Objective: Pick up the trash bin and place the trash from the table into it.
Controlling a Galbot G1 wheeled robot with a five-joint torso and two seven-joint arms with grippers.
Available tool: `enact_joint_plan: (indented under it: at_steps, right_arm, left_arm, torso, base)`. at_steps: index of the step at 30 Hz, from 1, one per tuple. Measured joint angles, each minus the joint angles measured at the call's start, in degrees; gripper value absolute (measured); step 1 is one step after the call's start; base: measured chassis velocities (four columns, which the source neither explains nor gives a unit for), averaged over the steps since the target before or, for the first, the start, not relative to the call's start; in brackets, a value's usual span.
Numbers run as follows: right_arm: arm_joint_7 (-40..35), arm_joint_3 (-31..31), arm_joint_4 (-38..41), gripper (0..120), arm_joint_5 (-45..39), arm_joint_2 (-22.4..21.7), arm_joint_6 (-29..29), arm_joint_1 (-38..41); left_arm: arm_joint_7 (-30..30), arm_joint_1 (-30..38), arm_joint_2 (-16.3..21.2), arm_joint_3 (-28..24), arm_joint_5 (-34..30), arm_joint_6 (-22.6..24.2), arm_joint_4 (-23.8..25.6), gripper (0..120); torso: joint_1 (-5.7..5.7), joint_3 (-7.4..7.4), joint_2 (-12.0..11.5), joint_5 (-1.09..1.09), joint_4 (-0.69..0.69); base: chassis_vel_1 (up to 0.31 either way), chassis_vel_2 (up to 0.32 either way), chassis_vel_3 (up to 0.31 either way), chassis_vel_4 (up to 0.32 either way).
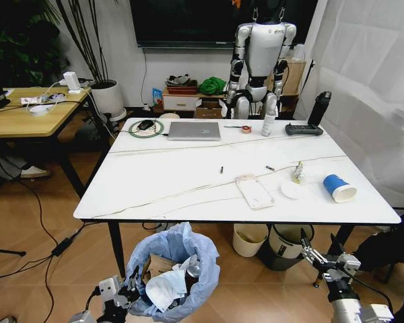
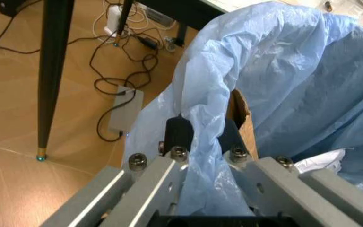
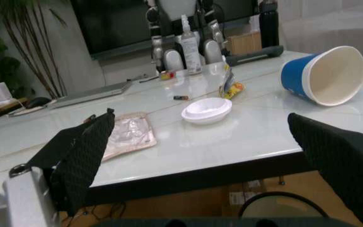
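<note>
I have the trash bin (image 1: 174, 272) low in front of the table (image 1: 188, 182), below its near edge, mouth facing up, its long axis roughly vertical. My left gripper (image 1: 124, 295) sits at the bin's left rim; in the left wrist view its fingers (image 2: 179, 134) are clamped on a fold of the blue liner, with brown cardboard (image 2: 239, 113) just behind the fold (crumpled white paper (image 1: 163, 288) lies inside the bag).

My right gripper (image 1: 321, 259) hangs below the table's near right edge with its jaws spread wide, holding nothing. From its wrist view, the blue-and-white paper cup (image 3: 323, 74) lies on its side near the table's right edge, mouth toward the near right corner. The clear plastic packaging (image 3: 126, 135) lies flat, long axis running away from me, with a small white lid (image 3: 207, 110) between it and the cup. All three rest on the tabletop, above and beyond the open jaws.
</note>
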State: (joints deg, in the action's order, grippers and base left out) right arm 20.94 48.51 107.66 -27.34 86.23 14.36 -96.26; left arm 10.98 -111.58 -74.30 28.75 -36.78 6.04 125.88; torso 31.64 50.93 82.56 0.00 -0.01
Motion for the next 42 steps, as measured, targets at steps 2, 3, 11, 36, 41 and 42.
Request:
enact_joint_plan:
  at_steps: [2,3,11,36,41,42]
  right_arm:
    - [-0.01,-0.26,-0.03,100,-0.04,-0.7,-0.27,0.28]
    - [-0.08,-0.46,-0.06,100,-0.1,-1.19,-0.46,0.49]
    - [-1.3,-2.92,-2.12,100,-2.28,-8.13,-2.36,4.52]
    - [-9.25,-27.79,-7.17,100,1.09,-29.2,-18.02,28.59]
    - [-9.27,-31.31,-8.82,100,1.87,-29.06,-18.13,30.91]
    - [-9.27,-32.52,-9.41,100,2.26,-28.99,-18.11,31.55]
  left_arm:
    - [0.01,-0.01,-0.06,0.0,0.0,0.01,0.0,0]
    - [0.01,-0.05,-0.09,0.01,0.0,0.01,0.0,0]
    - [0.0,-1.07,-1.28,0.53,0.64,-0.05,0.52,0]
    - [-0.79,-6.25,-5.95,3.63,4.94,-1.15,5.1,0]
    - [-0.66,-6.34,-6.48,3.81,5.08,-0.98,5.4,0]
    - [-0.61,-6.32,-6.72,3.82,5.16,-0.95,5.4,0]
  torso:
    - [0.0,0.0,0.0,0.0,0.0]
    - [0.0,0.0,0.0,0.0,0.0]
    - [0.0,0.0,0.0,0.01,0.01]
    - [0.0,0.0,0.0,-0.01,0.01]
    - [0.0,0.0,0.0,0.0,0.0]
    - [0.0,0.0,0.0,0.0,0.0]
  base:
    - [-0.085,-0.09,0.081,0.095]
    - [-0.065,-0.089,0.068,0.079]
    - [-0.075,-0.075,0.069,0.078]
    - [-0.002,-0.001,0.002,0.002]
    - [0.0,0.0,0.0,0.0]
    - [0.0,0.0,0.0,0.0]
